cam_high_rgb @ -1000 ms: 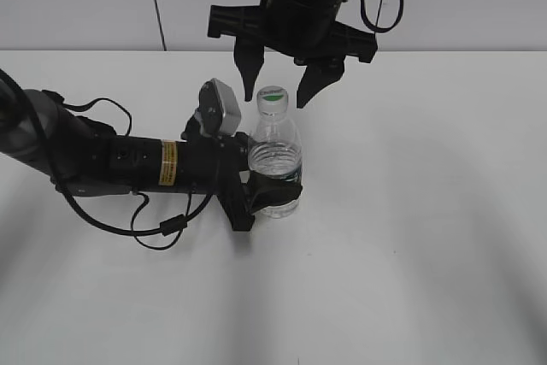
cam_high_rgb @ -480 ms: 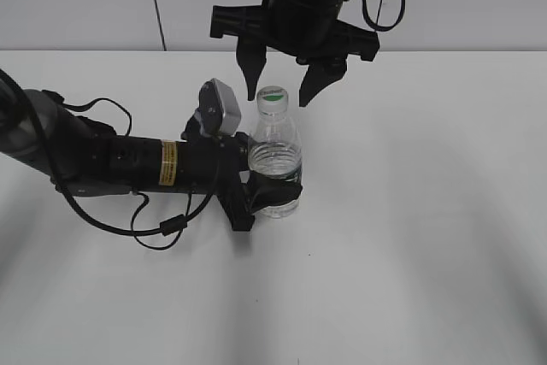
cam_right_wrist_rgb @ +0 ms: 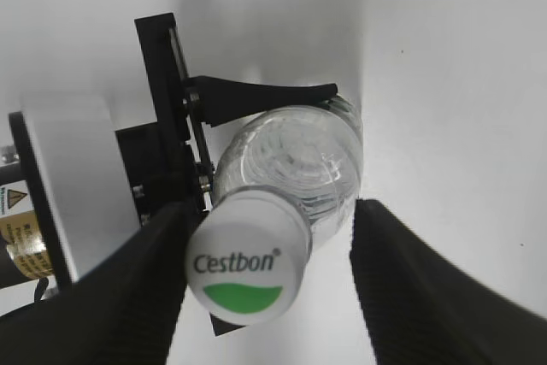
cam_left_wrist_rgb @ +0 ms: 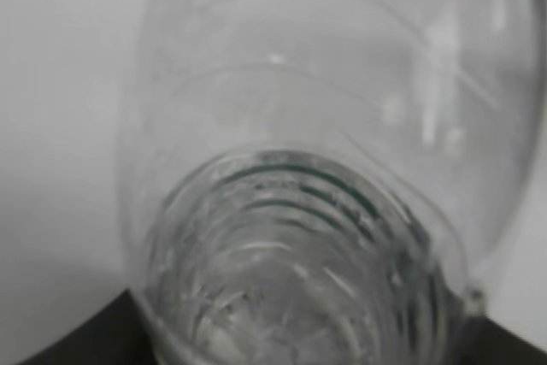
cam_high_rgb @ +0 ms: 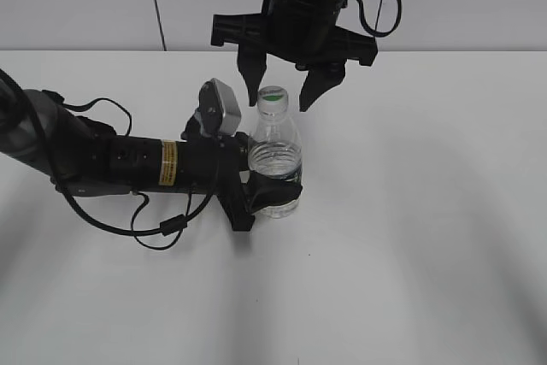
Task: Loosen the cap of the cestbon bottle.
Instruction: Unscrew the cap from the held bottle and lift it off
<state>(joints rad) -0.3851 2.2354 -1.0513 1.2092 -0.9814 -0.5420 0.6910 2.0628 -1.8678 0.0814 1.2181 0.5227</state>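
Cestbon bottle (cam_high_rgb: 275, 160), light, thin-walled and slippery, stands on the bench (cam_high_rgb: 427, 237) clamped by the left gripper (cam_high_rgb: 267, 190); the released right gripper (cam_high_rgb: 285, 94) straddles the stiff cap (cam_high_rgb: 272, 97), likely the best hold.

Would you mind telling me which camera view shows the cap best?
The right wrist view: the cap fills the foreground from above, its green patch and lettering readable between the open right gripper fingers. The exterior view shows it small, atop the bottle. The left wrist view shows only the bottle's clear body, no cap.
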